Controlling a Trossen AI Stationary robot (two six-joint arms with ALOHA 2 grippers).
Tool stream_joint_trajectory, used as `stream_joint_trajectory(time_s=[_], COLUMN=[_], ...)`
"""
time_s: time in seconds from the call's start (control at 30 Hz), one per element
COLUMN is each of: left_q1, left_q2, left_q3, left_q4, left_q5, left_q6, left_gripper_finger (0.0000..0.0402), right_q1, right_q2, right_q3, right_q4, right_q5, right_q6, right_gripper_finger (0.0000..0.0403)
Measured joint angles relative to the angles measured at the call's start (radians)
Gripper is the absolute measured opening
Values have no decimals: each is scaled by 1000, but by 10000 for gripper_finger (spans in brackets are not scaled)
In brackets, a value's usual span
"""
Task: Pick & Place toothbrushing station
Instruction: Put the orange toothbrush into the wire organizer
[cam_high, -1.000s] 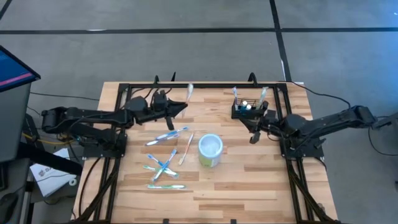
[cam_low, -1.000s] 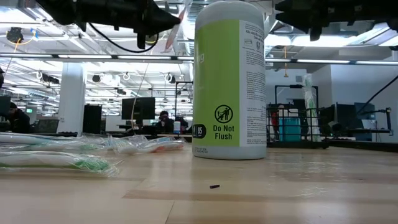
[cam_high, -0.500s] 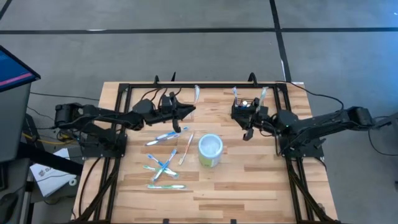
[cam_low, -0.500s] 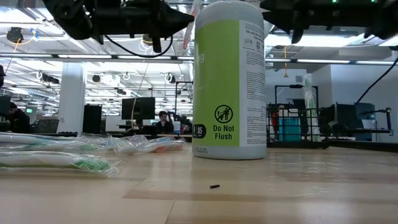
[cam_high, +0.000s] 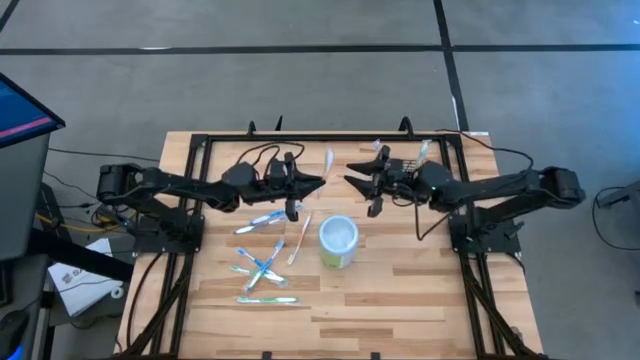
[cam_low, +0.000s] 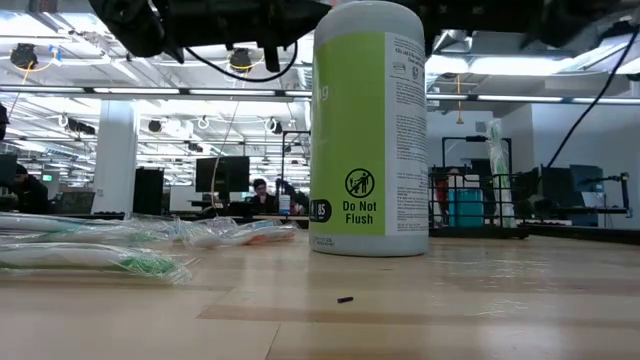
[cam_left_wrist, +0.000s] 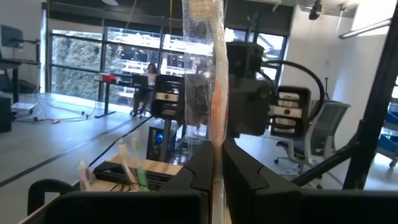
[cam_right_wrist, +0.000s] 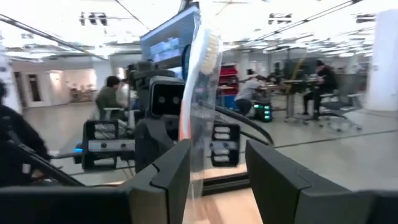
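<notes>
**High view.** The toothbrushing station (cam_high: 404, 164) (a black wire-mesh basket) stands at about 1 o'clock from the table's centre, partly under the right arm. At least two brushes stand upright in it. The left gripper (cam_high: 318, 183) is above the table's far middle, pinching a wrapped toothbrush (cam_high: 328, 160) that points toward 12 o'clock. The right gripper (cam_high: 358, 182) faces it at 3 o'clock, close by, with its fingers spread. The round white-and-green container (cam_high: 338, 241) stands at 6 o'clock of the two grippers. The loose toothbrushes (cam_high: 263, 258) lie at 8 o'clock of the container.

**Low view.** The container (cam_low: 370, 130) fills the middle. Wrapped brushes (cam_low: 100, 258) lie at its 9 o'clock. Both arms show only as dark shapes along the top edge.

**Left wrist view.** The left fingers (cam_left_wrist: 202, 171) are pressed on the brush (cam_left_wrist: 216, 93), which stands upright. The right gripper (cam_left_wrist: 252, 106) is directly beyond it.

**Right wrist view.** The brush (cam_right_wrist: 198, 87) is still beyond the tips of the spread right fingers (cam_right_wrist: 273, 177), seen through the gap between them (not touched yet).

**Progress.** This reads as a handover about to happen. A few brushes are stowed. The held brush and the loose ones remain.
</notes>
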Motion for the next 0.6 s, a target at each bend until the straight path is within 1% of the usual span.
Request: stream_joint_trajectory(time_s=[0.1, 0.2, 0.37, 0.6], left_q1=[-13, -19, -21, -21], left_q2=[0, 0, 0, 0], left_q3=[0, 0, 0, 0], left_q4=[-1, -1, -2, -2], left_q5=[-1, -1, -3, -3], left_q6=[9, 9, 14, 14], left_gripper_finger=[9, 10, 10, 10], right_q1=[-12, -22, -23, -26], right_q2=[51, 93, 128, 129], right_q3=[46, 85, 122, 146], right_q4=[-1, -1, 0, -14], right_q5=[-72, -92, -175, -185], right_q6=[6, 6, 24, 25], right_gripper_finger=[145, 145, 145, 145])
